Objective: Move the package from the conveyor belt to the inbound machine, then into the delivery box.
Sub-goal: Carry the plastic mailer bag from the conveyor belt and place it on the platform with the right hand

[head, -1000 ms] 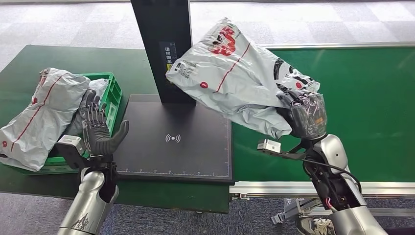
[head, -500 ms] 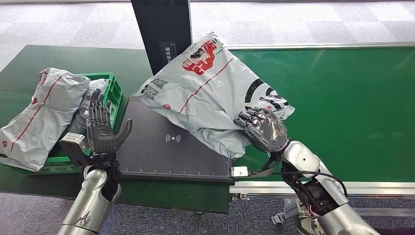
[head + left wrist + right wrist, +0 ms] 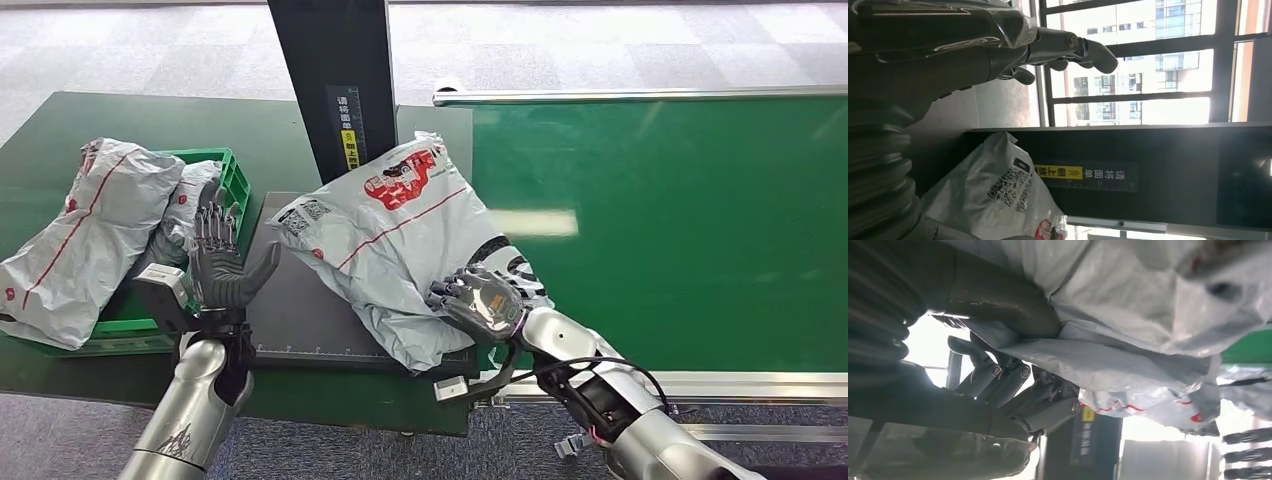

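Held in the air over the dark scanning plate of the inbound machine [image 3: 300, 300], the grey plastic package [image 3: 390, 235] with its red print and red stripe is being lowered in front of the machine's black upright column [image 3: 335, 85]; one corner hangs over the plate's front edge and another reaches toward the green conveyor belt [image 3: 680, 220]. The right hand [image 3: 480, 300] grips the package at that near corner, its fingers [image 3: 1013, 385] curled around a bunched fold of the plastic (the right wrist view shows the thumb pressing the film from one side and the darker fingers from the other). The right arm comes in low over the conveyor's metal front rail [image 3: 700, 385].

The left hand [image 3: 222, 265] is raised upright just beside the plate's left edge, palm toward the package, fingers [image 3: 212, 225] spread wide and holding nothing; in the left wrist view its fingertips [image 3: 1093, 50] stand free against bright windows, with the package's printed label and the column's yellow sticker beyond.

Left of the machine, on the dark green surface [image 3: 60, 130], sits a green crate, the delivery box [image 3: 235, 190]. It holds other grey packages: a large one [image 3: 95, 225] bulges over its left rim and a smaller one [image 3: 190, 200] lies just behind the left hand.
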Robot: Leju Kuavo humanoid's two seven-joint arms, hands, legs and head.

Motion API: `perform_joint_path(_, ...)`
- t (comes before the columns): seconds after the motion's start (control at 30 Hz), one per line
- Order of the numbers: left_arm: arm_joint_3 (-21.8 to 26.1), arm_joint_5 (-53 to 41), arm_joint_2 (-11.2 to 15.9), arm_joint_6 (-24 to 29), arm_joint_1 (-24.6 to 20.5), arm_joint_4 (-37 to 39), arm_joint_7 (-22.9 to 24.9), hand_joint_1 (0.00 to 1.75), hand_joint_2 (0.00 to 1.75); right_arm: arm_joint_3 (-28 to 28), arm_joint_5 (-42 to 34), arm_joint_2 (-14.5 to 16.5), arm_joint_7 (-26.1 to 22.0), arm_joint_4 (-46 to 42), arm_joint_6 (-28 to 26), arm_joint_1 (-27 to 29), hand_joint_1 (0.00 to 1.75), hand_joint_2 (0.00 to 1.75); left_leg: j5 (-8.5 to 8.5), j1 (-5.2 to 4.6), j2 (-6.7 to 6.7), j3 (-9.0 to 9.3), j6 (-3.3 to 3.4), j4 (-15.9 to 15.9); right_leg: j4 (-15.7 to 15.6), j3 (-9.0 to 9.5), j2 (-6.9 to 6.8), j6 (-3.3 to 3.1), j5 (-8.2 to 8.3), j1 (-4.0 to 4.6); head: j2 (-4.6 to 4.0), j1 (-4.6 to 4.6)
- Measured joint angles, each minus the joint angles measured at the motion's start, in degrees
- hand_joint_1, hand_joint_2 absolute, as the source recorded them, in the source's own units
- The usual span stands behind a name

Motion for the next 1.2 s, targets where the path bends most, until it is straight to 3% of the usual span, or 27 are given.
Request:
perform_joint_path(0.27,-1.02,0.24,-0.44,-0.25,-1.61,1.58,0.03,0.0,1.75,4.05,-2.33,2.2,-0.91,1.79,0.27,-0.04,1.75,1.75,0.0,0.0,0.01,0.01,0.0,0.0,0.0,-0.01,0.0,0.0,0.0,0.0,-0.01,-0.01)
perform_joint_path(0.53,-1.96,0.47,-0.91,-0.67,-4.04,3.84,0.22,0.0,1.75,6.78,-3.5,2.38,-0.12,-2.68,0.01,0.38,1.75,1.75,0.0,0.0,0.03,0.02,0.0,0.0,0.0,-0.01,0.01,0.0,0.0,0.0,-0.02,0.0)
perform_joint_path(1.2,-2.06,0.61,-1.31,-0.86,-4.73,5.02,0.22,0.0,1.75,7.37,-3.89,1.95,0.48,-5.33,-1.98,1.33,1.75,1.75,0.0,0.0,0.03,0.02,0.0,0.0,0.0,-0.01,0.01,0.0,0.0,0.0,-0.02,-0.01)
